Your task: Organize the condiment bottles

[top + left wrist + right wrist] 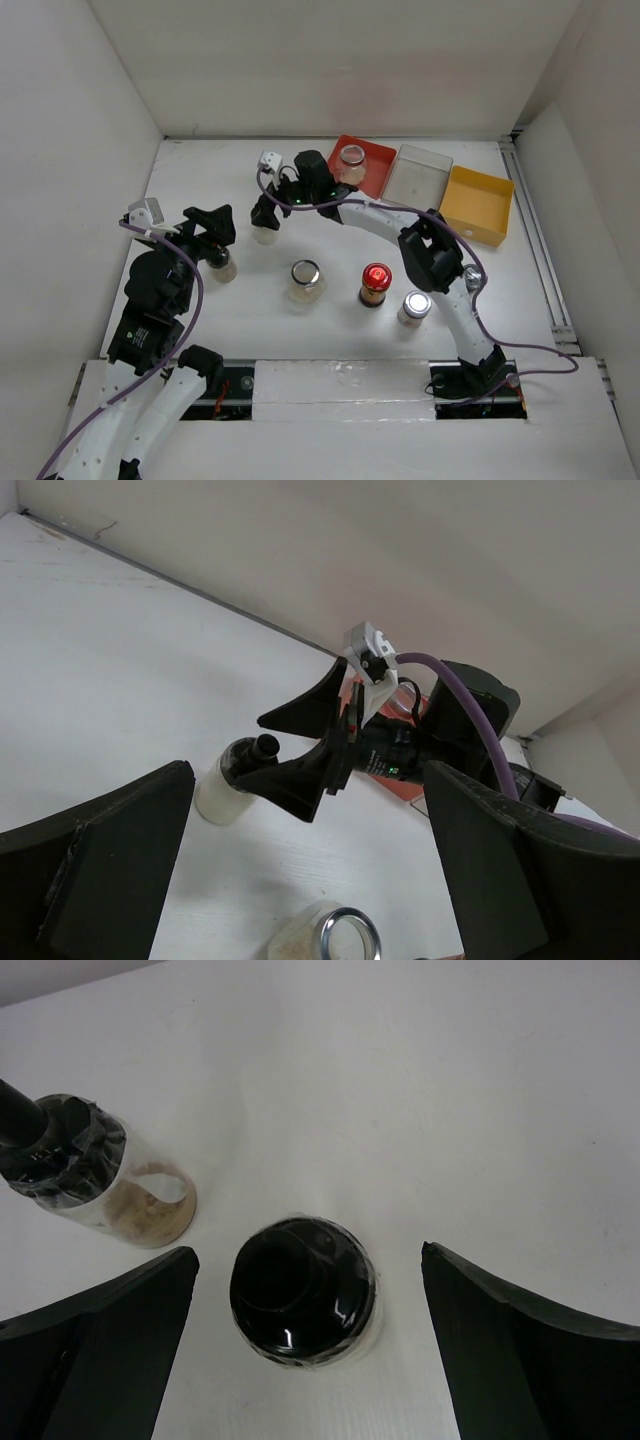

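Observation:
Seven condiment bottles show from above. A pale bottle with a black cap (264, 234) (303, 1290) stands on the table under my right gripper (266, 212) (307, 1255), which is open, one finger on each side and apart from it. A black-capped bottle with tan contents (222, 266) (100, 1175) stands just below my left gripper (215, 238) (308, 780), also open with nothing between its fingers. A silver-lidded jar (306, 282) (335, 940), a red-capped bottle (376, 284) and a silver-capped bottle (414, 308) stand mid-table. One jar (351, 163) sits in the red tray (372, 178).
A clear tray (420, 175) and a yellow tray (477, 205) stand in a row right of the red one at the back. White walls close the table on three sides. The right arm reaches across the middle, behind the red-capped bottle.

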